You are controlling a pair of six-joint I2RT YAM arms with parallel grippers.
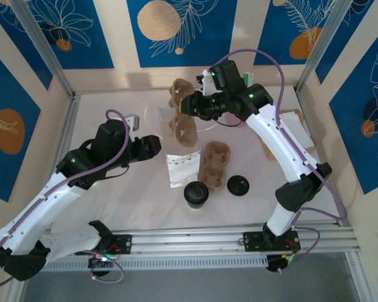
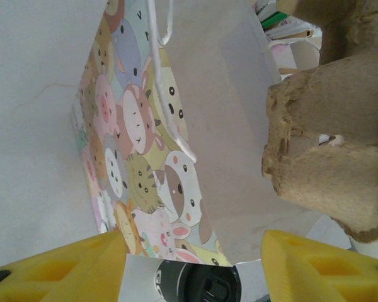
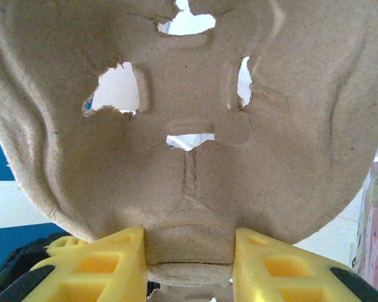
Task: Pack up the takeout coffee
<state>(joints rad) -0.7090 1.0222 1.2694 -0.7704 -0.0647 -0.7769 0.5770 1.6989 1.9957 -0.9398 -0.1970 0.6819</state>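
Observation:
The takeout coffee [image 1: 197, 193], a small cup under a round black lid, stands upright near the front middle of the table. My left gripper [image 1: 152, 146] is up and to the left of it, apart from it. In the left wrist view that gripper [image 2: 192, 240] is open, nothing between its yellow fingers [image 2: 75, 267], facing a paper bag [image 2: 176, 126] printed with cartoon animals. A black round object [image 2: 198, 284] shows low between the fingers; I cannot tell what it is. My right gripper [image 1: 192, 106] is shut on a brown pulp cup carrier [image 1: 181, 123], lifted at the back.
The paper bag [image 1: 179, 168] lies just behind the coffee. A second pulp carrier [image 1: 214, 165] lies to the bag's right, with a loose black lid [image 1: 238, 185] beside it. In the right wrist view the held carrier [image 3: 189, 126] blocks most of the scene beyond the gripper [image 3: 189, 246].

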